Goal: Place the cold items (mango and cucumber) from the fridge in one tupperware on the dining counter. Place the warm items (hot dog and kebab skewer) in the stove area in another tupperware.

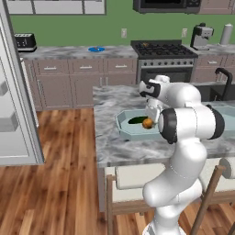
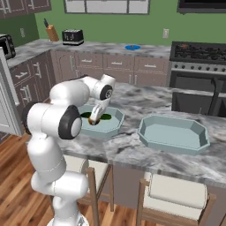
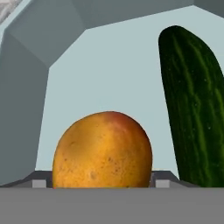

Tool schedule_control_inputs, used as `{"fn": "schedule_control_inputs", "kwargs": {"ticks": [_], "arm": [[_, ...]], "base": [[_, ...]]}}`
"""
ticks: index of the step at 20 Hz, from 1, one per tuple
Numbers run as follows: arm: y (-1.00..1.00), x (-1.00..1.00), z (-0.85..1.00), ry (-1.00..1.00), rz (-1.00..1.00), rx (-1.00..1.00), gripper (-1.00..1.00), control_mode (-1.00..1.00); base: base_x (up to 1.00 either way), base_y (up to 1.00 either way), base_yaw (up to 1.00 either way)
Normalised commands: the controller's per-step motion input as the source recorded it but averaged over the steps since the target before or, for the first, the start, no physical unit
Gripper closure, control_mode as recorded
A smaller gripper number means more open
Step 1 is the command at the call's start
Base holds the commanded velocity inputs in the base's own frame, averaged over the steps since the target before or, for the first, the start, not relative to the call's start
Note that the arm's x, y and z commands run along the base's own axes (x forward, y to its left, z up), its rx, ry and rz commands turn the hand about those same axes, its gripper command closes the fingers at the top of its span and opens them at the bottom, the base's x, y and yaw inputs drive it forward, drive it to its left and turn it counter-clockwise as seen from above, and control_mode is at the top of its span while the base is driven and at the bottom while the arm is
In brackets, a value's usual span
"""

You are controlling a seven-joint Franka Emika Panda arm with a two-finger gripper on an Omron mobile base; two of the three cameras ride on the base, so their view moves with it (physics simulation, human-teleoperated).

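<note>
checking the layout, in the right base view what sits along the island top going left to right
tupperware holding the cucumber and mango, with the gripper at the mango → second tupperware, nothing in it

One mango [image 3: 103, 151] and one cucumber [image 3: 194, 109] lie in one tupperware [image 2: 100, 121]; a second tupperware [image 2: 173, 133] stands beside it on the desk [image 2: 145, 99], making two trays. Two stools [image 2: 176, 194] show at the desk's near edge. On the back worktop there is one blue plate [image 2: 132, 47], one toaster [image 2: 73, 36] and one knife block [image 2: 51, 32]. One stove [image 1: 163, 50].
</note>
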Motion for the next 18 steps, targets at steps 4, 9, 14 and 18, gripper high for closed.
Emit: {"fn": "schedule_control_inputs", "kwargs": {"ticks": [4,9,14,18], "arm": [[0.00,-0.57,0.29,-0.10,-0.01,0.05,-1.00,-1.00],[0.00,-0.53,0.52,-0.01,0.00,0.03,-1.00,-1.00],[0.00,-0.57,0.62,0.00,-0.09,0.10,-1.00,-1.00],[0.01,-0.61,0.65,0.05,-0.26,0.30,-1.00,-1.00]], "base": [[0.00,0.00,0.00],[0.00,0.00,0.00],[0.00,0.00,0.00],[0.00,0.00,0.00]]}}
